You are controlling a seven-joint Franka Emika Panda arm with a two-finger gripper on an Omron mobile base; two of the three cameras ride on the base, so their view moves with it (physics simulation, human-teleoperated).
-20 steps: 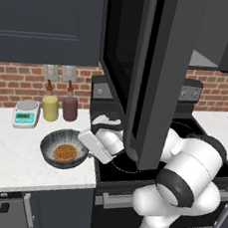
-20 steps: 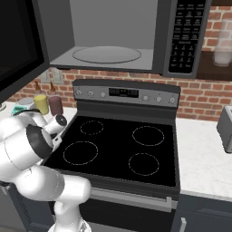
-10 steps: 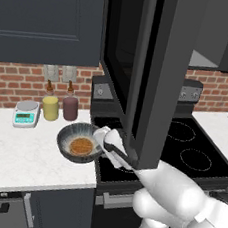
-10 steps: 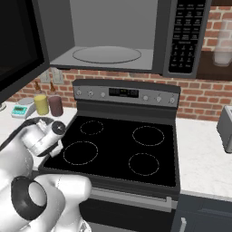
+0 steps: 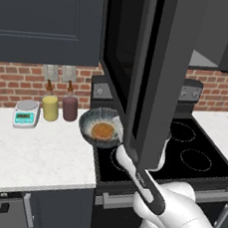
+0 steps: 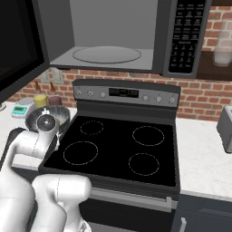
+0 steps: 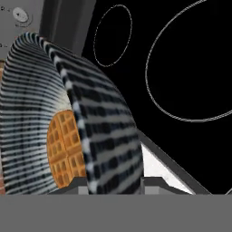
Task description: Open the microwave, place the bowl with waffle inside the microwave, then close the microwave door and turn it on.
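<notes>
Gripper [image 7: 113, 183] clamped narrow on the near rim of the bowl [image 5: 102, 128]; waffle [image 5: 102, 131] sits centred in it. Bowl is airborne over the front-left corner of the stove [image 6: 118, 149], just past the counter [image 5: 31, 151] edge, well below the microwave [image 6: 118, 36]. Microwave door [image 5: 155, 75] hangs open, close beside the bowl. To do it well: keep the bowl level, lift clear of the door's edge, then go in onto the turntable [image 6: 107, 54].
</notes>
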